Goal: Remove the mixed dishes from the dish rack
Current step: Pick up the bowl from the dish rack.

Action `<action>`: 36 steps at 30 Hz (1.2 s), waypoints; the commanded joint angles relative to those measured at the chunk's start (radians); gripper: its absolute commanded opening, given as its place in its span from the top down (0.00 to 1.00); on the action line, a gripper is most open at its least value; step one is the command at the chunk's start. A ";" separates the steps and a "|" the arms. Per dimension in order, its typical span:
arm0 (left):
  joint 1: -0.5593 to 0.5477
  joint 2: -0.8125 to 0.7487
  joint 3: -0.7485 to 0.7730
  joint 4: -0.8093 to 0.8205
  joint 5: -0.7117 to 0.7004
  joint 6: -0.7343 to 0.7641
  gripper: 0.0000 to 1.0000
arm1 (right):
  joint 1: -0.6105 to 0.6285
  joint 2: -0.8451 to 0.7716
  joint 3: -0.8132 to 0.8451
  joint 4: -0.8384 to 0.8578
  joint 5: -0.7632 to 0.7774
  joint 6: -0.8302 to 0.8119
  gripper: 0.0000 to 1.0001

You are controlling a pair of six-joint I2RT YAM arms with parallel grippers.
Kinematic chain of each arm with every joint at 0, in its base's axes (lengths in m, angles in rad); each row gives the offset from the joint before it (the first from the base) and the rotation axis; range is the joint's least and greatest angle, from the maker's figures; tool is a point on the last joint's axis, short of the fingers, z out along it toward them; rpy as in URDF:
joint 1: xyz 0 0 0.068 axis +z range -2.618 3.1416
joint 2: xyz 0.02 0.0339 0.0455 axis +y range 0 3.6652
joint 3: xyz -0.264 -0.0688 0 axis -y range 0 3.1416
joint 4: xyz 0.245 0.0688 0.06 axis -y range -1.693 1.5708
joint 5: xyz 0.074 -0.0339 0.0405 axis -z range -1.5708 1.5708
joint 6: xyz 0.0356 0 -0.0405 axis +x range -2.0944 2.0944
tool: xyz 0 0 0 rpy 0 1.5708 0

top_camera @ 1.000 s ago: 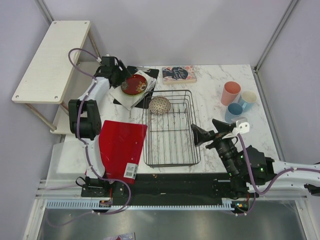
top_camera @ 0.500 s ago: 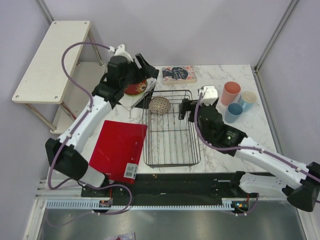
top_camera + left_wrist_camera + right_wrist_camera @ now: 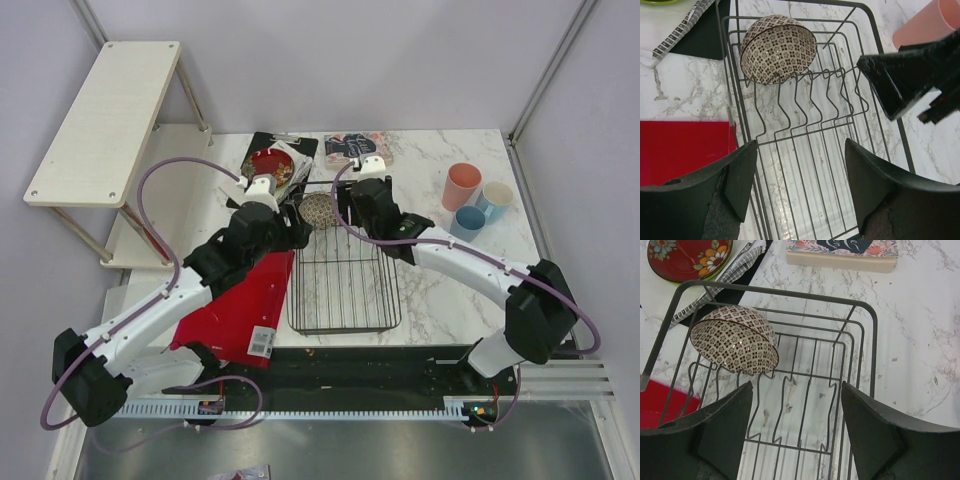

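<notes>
Both arms had moved in a short time. A moment before, the left arm was back by the red plate (image 3: 270,165) and the right arm was low near the front edge. Now both had swung in over the rack (image 3: 790,296).

The left tool (image 3: 800,150) was open and held nothing. The right tool (image 3: 796,390) was open too, and also empty. Both pointed at the bowl (image 3: 735,346).

The bowl was in the far left corner of the rack. It stood tipped on its side, leaning on the wires. Neither tool touched it yet.

The three cups (image 3: 467,222) stood on the surface to the right, outside the rack. The red plate lay outside too. So the bowl looked like the last dish to take out.
</notes>
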 commanded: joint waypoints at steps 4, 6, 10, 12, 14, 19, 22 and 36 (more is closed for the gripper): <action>-0.055 -0.077 -0.066 -0.047 -0.138 0.065 0.24 | -0.015 0.104 0.101 0.124 0.000 -0.140 0.23; -0.053 -0.066 -0.074 -0.076 -0.156 0.037 0.24 | -0.017 0.156 0.127 0.149 0.021 -0.184 0.23; -0.055 -0.071 -0.111 -0.105 -0.151 -0.025 0.25 | -0.018 0.215 0.137 0.242 0.006 -0.280 0.20; -0.055 -0.085 -0.143 -0.117 -0.158 -0.068 0.26 | -0.018 0.227 0.134 0.266 0.000 -0.294 0.19; -0.053 -0.094 -0.172 -0.125 -0.167 -0.104 0.26 | -0.018 0.248 0.141 0.289 0.000 -0.336 0.19; -0.053 -0.122 -0.195 -0.150 -0.178 -0.139 0.26 | -0.023 0.292 0.137 0.351 -0.045 -0.409 0.20; -0.053 -0.114 -0.207 -0.148 -0.168 -0.141 0.27 | -0.026 0.322 0.150 0.368 -0.089 -0.423 0.23; -0.053 -0.005 -0.241 -0.087 -0.038 -0.139 0.49 | -0.026 0.420 0.199 0.362 -0.140 -0.468 0.35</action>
